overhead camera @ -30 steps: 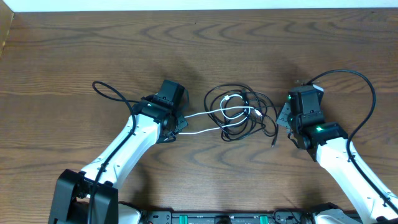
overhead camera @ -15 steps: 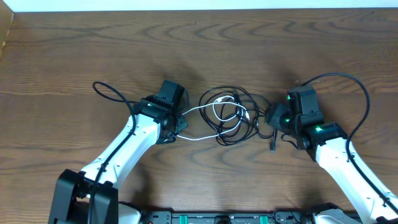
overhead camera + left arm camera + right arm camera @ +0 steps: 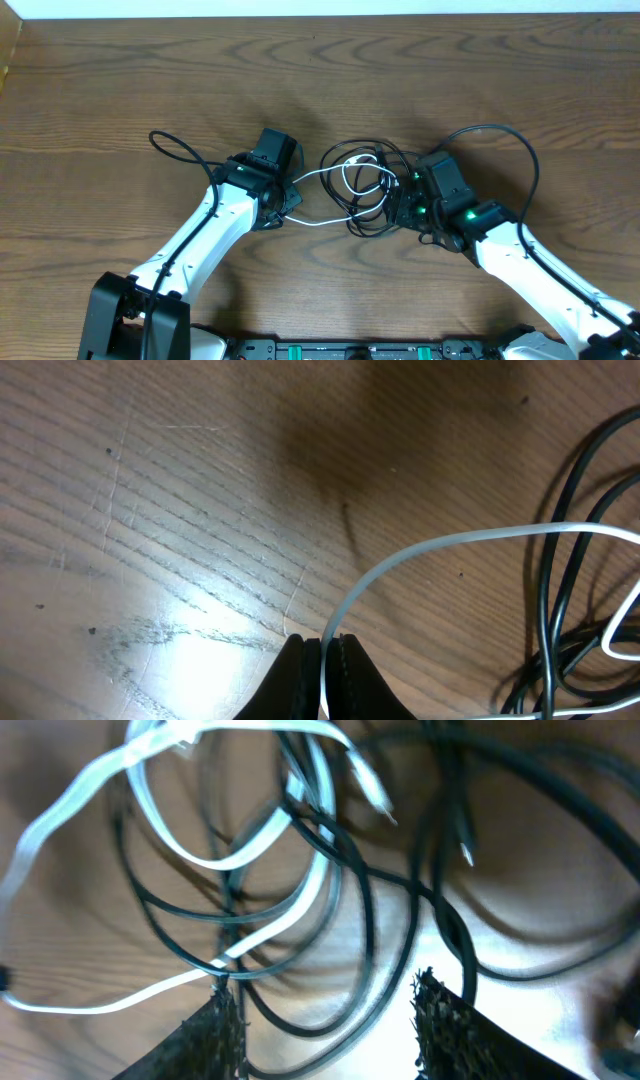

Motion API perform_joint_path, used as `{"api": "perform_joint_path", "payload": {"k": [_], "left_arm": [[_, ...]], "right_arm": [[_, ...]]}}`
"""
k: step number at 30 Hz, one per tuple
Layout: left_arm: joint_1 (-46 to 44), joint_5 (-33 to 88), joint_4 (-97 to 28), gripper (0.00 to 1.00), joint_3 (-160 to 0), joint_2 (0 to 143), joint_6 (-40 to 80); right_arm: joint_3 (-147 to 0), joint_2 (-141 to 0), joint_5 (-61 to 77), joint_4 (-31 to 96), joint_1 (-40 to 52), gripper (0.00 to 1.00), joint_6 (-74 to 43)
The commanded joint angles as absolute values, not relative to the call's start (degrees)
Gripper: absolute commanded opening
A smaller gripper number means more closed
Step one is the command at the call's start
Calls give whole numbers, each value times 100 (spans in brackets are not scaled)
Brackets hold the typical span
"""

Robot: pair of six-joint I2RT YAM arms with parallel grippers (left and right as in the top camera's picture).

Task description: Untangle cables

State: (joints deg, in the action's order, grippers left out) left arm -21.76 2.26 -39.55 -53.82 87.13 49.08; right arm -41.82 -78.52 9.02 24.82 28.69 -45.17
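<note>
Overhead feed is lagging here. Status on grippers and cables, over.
Left gripper shut on white cord. Right gripper open over black cords. White looped through black, tangled. Nothing else in the way.

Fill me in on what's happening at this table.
Two robot arms are working on a tangle of cords in the middle of the table. The left gripper is shut on the white cord, which runs off into the knot. The right gripper is at the right side of the tangle with its jaws open over the black cords, gripping nothing. The cords are not yet separated.
</note>
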Motion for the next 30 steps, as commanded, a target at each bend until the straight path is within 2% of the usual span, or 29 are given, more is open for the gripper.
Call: {"api": "perform_joint_path", "payload": {"k": [1,4,6,12,16,19,22,27,30], "left_arm": [[-2134,172,-3920,8,-5446,8735,4895],[-2134,174,-3809,8,-5446,8735,4895],[-2134,174,-3719,8,-5446,8735,4895],[-2134,499,-3680,8,-5443,8735,4897],[-2134,932,-3494,8,-5446,8735,4890],[-2134,1267,-3242,8,-5446,8733,4884],[-2134,1619,-2939,8,-5446,8733,4840],[-2128,2191,-2421,8,-5446,8685,4403],[-2064,2359,-2250,8,-5448,8532,4069]], "right_arm": [[-4156,-7983,899,2849,2934,53,-5107],[-4156,-7983,895,3074,2936,54,-5186],[-4132,-7985,718,3081,2936,59,-5188],[-4077,-8217,75,2611,2936,63,-5205],[-4077,-8639,86,2283,2936,61,-5162],[-4080,-8921,447,2078,2921,47,-5159],[-4080,-8936,464,2078,2834,25,-5157],[-4077,-8936,464,2099,2794,1,-5009],[-4077,-8936,462,2126,2683,1,-5011]]}}
